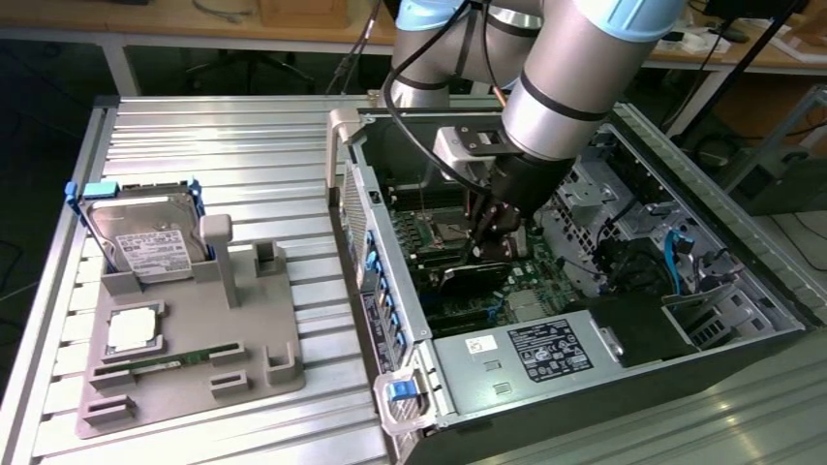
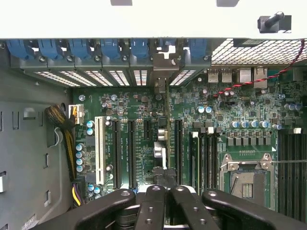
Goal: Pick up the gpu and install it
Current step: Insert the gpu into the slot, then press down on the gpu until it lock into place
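My gripper [image 1: 490, 250] reaches down inside the open computer case [image 1: 455, 402], just above the green motherboard [image 1: 536, 291]. It is shut on the gpu [image 1: 474, 271], a thin dark card held on edge. In the wrist view the gripper [image 2: 165, 188] pinches the card's upper edge, and the gpu [image 2: 163, 143] runs as a narrow line from the fingers [image 2: 149, 206] to its silvery end bracket [image 2: 162, 76] at the case's rear slot openings. The card stands in line with a long black expansion slot; I cannot tell whether it is seated in it.
A grey fixture [image 1: 246, 368] on the ribbed metal table holds a hard drive with blue rails [image 1: 145, 242], a square processor chip [image 1: 134, 329] and a green memory stick [image 1: 168, 364]. In the case are the power supply [image 1: 543, 351], the processor socket [image 2: 244, 178] and blue slot latches [image 2: 76, 48].
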`<state>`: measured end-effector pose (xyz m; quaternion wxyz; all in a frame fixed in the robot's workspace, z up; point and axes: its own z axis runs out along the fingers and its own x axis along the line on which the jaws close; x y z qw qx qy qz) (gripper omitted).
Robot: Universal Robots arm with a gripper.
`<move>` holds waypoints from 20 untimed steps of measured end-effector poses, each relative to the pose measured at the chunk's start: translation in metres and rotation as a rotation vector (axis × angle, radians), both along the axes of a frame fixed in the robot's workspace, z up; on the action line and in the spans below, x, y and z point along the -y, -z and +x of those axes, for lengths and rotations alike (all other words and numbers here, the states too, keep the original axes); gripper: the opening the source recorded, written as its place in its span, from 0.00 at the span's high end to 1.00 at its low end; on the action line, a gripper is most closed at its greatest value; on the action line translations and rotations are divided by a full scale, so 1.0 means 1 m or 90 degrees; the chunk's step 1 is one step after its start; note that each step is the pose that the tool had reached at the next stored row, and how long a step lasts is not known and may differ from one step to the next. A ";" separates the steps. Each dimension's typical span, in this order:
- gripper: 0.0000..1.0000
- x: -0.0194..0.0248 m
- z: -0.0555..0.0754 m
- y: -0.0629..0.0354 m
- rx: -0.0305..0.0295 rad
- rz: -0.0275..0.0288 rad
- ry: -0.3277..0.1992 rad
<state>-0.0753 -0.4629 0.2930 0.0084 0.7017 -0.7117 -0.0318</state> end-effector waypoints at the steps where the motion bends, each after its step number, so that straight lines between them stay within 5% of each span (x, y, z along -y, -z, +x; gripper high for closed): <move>1: 0.89 0.0000 0.000 0.0000 0.0000 0.0000 0.000; 15: 0.89 -0.0010 0.000 0.0011 0.0001 -0.0006 -0.001; 20: 0.89 -0.0013 0.000 0.0062 0.0040 -0.0018 -0.001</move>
